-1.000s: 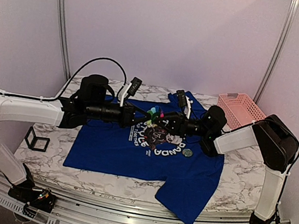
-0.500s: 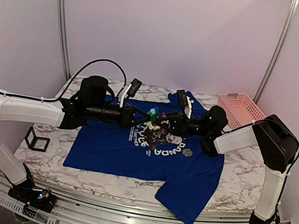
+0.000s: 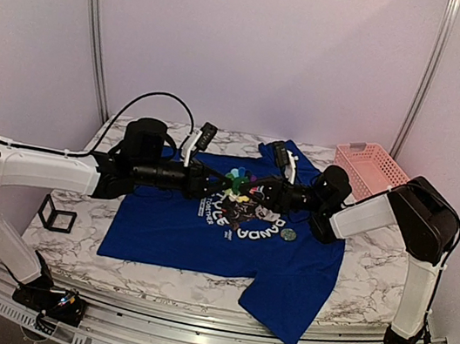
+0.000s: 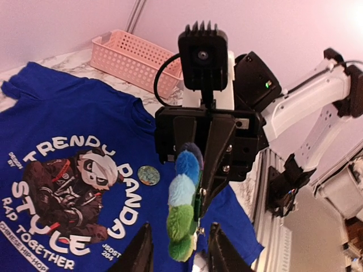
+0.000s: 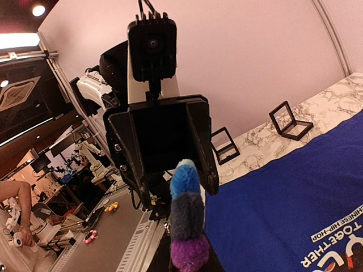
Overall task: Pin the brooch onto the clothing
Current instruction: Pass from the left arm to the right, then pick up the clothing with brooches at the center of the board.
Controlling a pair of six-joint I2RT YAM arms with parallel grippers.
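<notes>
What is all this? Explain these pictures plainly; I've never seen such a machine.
Two robot arms, each ending in a two-finger hand. One picture looks down from above; the other two come from cameras on each wrist. On the marble table lie a blue shirt, a pink basket, a small black frame and, on the shirt, a round disc. The right hand pinches a colourful flower pin above the shirt; the left hand faces it, fingers apart either side of the pin.

Fuzzy brooch (image 3: 238, 180), matt cloth T-shirt (image 3: 168, 224), glossy marbled table (image 3: 373, 268) (plastic basket (image 3: 373, 172))
</notes>
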